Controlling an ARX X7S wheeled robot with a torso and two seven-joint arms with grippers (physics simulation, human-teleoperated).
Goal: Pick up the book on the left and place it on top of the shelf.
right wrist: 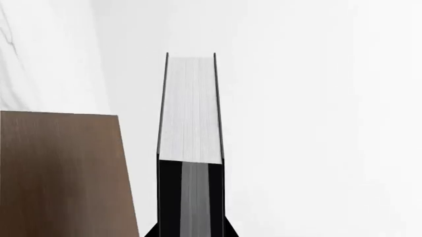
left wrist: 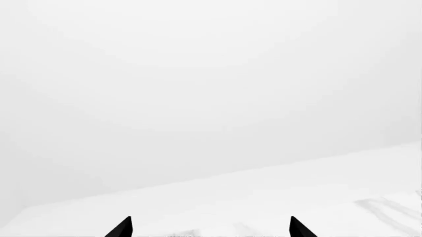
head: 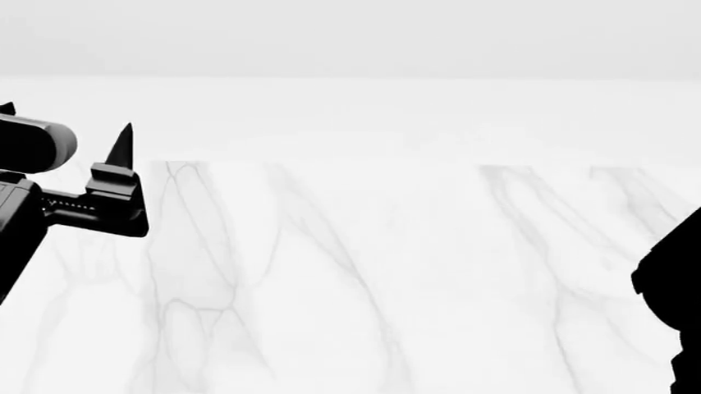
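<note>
In the right wrist view my right gripper [right wrist: 190,232] is shut on the book [right wrist: 189,113]. The book has thin black covers and white page edges, stands on edge between the fingers and points away from the camera. The brown wooden shelf [right wrist: 63,173] shows as a flat brown board just beside the book, apart from it. In the head view only a dark part of the right arm [head: 674,287] shows at the right edge; the book and shelf are out of view there. My left gripper [head: 66,139] is open and empty at the left, its fingertips [left wrist: 122,228] wide apart.
A white marble table [head: 362,271] with grey veins fills the head view, with a pale wall behind it. The left wrist view shows only the white tabletop [left wrist: 264,197] and wall.
</note>
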